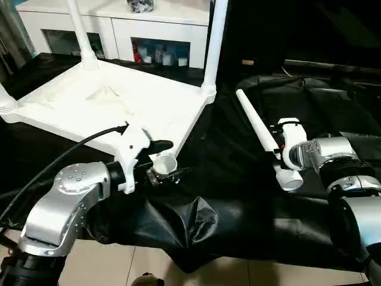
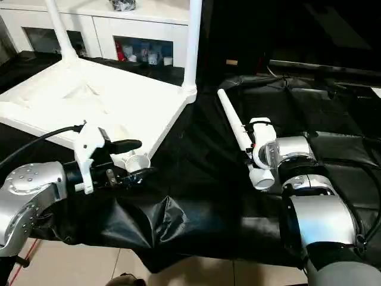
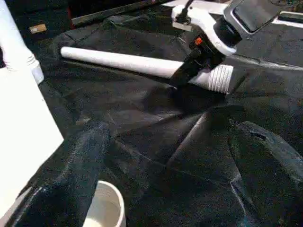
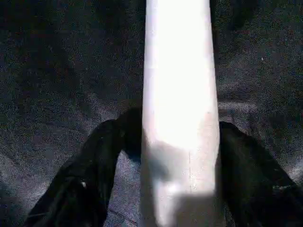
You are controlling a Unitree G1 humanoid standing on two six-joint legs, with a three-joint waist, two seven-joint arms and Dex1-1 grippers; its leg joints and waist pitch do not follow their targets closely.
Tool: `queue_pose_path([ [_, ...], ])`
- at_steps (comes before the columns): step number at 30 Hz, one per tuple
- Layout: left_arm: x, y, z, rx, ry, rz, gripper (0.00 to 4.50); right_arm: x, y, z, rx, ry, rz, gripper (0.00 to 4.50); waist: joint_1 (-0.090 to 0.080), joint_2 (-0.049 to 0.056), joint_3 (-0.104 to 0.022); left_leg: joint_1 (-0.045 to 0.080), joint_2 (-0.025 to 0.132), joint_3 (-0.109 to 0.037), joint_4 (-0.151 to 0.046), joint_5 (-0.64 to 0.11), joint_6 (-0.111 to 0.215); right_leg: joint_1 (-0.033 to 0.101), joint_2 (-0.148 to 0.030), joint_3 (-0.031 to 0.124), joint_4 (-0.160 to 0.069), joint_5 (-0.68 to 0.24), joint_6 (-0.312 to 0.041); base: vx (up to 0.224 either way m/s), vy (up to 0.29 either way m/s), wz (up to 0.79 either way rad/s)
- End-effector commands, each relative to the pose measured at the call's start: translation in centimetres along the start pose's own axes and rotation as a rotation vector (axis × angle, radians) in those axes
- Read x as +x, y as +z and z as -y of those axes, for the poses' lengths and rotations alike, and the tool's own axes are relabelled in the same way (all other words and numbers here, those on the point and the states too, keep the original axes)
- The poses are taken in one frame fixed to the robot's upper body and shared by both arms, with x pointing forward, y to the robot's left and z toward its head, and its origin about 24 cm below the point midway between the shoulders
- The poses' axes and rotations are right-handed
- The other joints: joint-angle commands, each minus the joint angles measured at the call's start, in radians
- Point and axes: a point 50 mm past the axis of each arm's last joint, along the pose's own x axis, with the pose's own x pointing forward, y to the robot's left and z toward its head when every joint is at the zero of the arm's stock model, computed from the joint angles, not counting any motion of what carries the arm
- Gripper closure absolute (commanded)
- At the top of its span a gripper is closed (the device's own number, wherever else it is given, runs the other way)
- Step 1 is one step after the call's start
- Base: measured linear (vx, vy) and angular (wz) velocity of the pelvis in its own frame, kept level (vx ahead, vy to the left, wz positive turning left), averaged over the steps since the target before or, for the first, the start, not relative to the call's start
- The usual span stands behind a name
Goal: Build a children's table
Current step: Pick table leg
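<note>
On the black-draped desk (image 1: 238, 226), the right tool (image 4: 180, 156) straddles the last leg (image 1: 256, 128) — fourth-leg step; left tool (image 1: 164, 161) open at the empty socket (image 1: 165, 164) of the upturned top (image 1: 119, 104). Next: lift, align.

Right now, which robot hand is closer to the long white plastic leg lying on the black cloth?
Right. The right gripper straddles the long white plastic leg near its thick end. The left gripper sits apart across the black cloth, at the empty round corner socket of the white tabletop.
</note>
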Motion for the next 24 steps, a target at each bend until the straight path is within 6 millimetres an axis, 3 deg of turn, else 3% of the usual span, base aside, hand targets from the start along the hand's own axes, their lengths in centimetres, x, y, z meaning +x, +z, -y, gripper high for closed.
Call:
queue_pose_path([
  [1,0.2,0.0,-0.3,0.016,0.002,-0.02,0.0,0.2,-1.1,0.7,0.054,-0.01,-0.027,1.78,-0.002,0.015,-0.062,0.036,0.083,-0.04,-0.083,-0.248,-0.096,0.022,-0.093,0.066,-0.084,-0.084,-0.241,0.0,0.0,0.0],
  [3,0.6,-0.4,-0.3,0.014,0.001,-0.027,0.0,0.1,-1.2,1.0,0.069,0.0,-0.022,2.1,-0.002,0.016,-0.062,0.037,0.082,-0.04,-0.084,-0.254,-0.095,0.021,-0.09,0.066,-0.086,-0.084,-0.24,0.0,0.0,0.0],
  [4,0.7,-0.5,-0.3,0.011,0.008,-0.025,0.0,0.1,-1.2,1.0,0.081,0.005,-0.017,2.1,0.0,0.021,-0.062,0.036,0.082,-0.041,-0.082,-0.254,-0.096,0.022,-0.093,0.067,-0.085,-0.08,-0.24,0.0,0.0,0.0],
  [5,0.8,-0.6,-0.4,0.01,0.013,-0.023,0.0,0.1,-1.3,1.1,0.09,0.008,-0.014,2.15,-0.002,0.017,-0.063,0.035,0.083,-0.04,-0.083,-0.251,-0.094,0.024,-0.092,0.067,-0.085,-0.07,-0.239,0.0,0.0,0.0],
  [7,1.6,-0.3,-1.0,-0.007,0.077,0.031,0.0,0.0,-1.5,1.5,0.17,0.029,0.027,2.35,0.0,0.026,-0.063,0.038,0.083,-0.041,-0.082,-0.251,-0.097,0.023,-0.091,0.067,-0.086,-0.045,-0.242,0.0,0.0,0.0],
  [9,2.1,0.0,-1.5,-0.022,0.112,0.066,0.0,0.0,-1.5,1.6,0.202,0.047,0.058,2.49,0.001,0.02,-0.066,0.034,0.082,-0.042,-0.084,-0.241,-0.092,0.03,-0.092,0.066,-0.083,-0.014,-0.246,0.0,0.0,0.0],
  [10,2.8,0.9,-2.1,-0.04,0.157,0.115,0.0,-0.2,-1.6,1.8,0.255,0.096,0.116,2.53,0.001,0.025,-0.066,0.035,0.082,-0.042,-0.082,-0.241,-0.088,0.03,-0.091,0.065,-0.084,-0.007,-0.244,0.0,0.0,0.0],
  [12,3.0,1.1,-2.3,-0.042,0.164,0.125,0.0,-0.3,-1.6,1.8,0.267,0.107,0.127,2.58,0.001,0.02,-0.067,0.035,0.081,-0.043,-0.082,-0.243,-0.079,0.035,-0.093,0.066,-0.087,-0.008,-0.241,0.0,0.0,0.0],
  [13,3.4,1.4,-2.7,-0.057,0.187,0.139,0.0,-0.4,-1.6,1.8,0.283,0.139,0.183,2.63,0.002,0.023,-0.068,0.033,0.08,-0.043,-0.081,-0.236,-0.072,0.034,-0.094,0.064,-0.087,-0.011,-0.245,0.0,0.0,0.0],
  [14,3.5,1.5,-2.7,-0.059,0.191,0.142,0.0,-0.4,-1.6,1.8,0.287,0.146,0.192,2.63,0.001,0.018,-0.067,0.03,0.081,-0.044,-0.08,-0.23,-0.063,0.037,-0.098,0.065,-0.089,-0.018,-0.244,0.0,0.0,0.0],
  [15,4.3,2.0,-3.2,-0.084,0.219,0.164,0.0,-0.8,-1.6,1.6,0.319,0.232,0.322,2.63,-0.001,0.028,-0.066,0.027,0.078,-0.045,-0.08,-0.228,-0.058,0.039,-0.095,0.065,-0.089,-0.023,-0.239,0.0,0.0,0.0],
  [16,4.7,2.3,-3.3,-0.096,0.222,0.17,0.0,-1.2,-1.5,1.4,0.325,0.287,0.409,2.64,0.004,0.022,-0.069,0.034,0.081,-0.042,-0.076,-0.234,-0.048,0.035,-0.1,0.069,-0.096,-0.023,-0.221,0.0,0.0,0.0],
  [19,5.7,2.9,-3.3,-0.139,0.196,0.198,0.0,-2.4,-1.4,0.6,0.286,0.418,0.591,2.64,0.007,0.019,-0.073,0.026,0.084,-0.045,-0.075,-0.181,-0.007,0.04,-0.102,0.065,-0.092,0.018,-0.224,0.0,0.0,0.0],
  [21,7.0,3.8,-2.6,-0.252,0.113,0.23,0.0,-4.4,-1.8,-1.3,0.242,0.65,0.749,2.64,0.012,0.023,-0.074,0.028,0.086,-0.043,-0.071,-0.163,0.023,0.038,-0.103,0.066,-0.091,0.052,-0.233,0.0,0.0,0.0],
  [24,7.8,4.2,-2.2,-0.34,0.056,0.237,0.0,-5.3,-2.2,-2.4,0.226,0.781,0.782,2.65,0.012,0.015,-0.075,0.021,0.086,-0.045,-0.071,-0.109,0.071,0.04,-0.101,0.059,-0.085,0.077,-0.267,0.0,0.0,0.0],
])
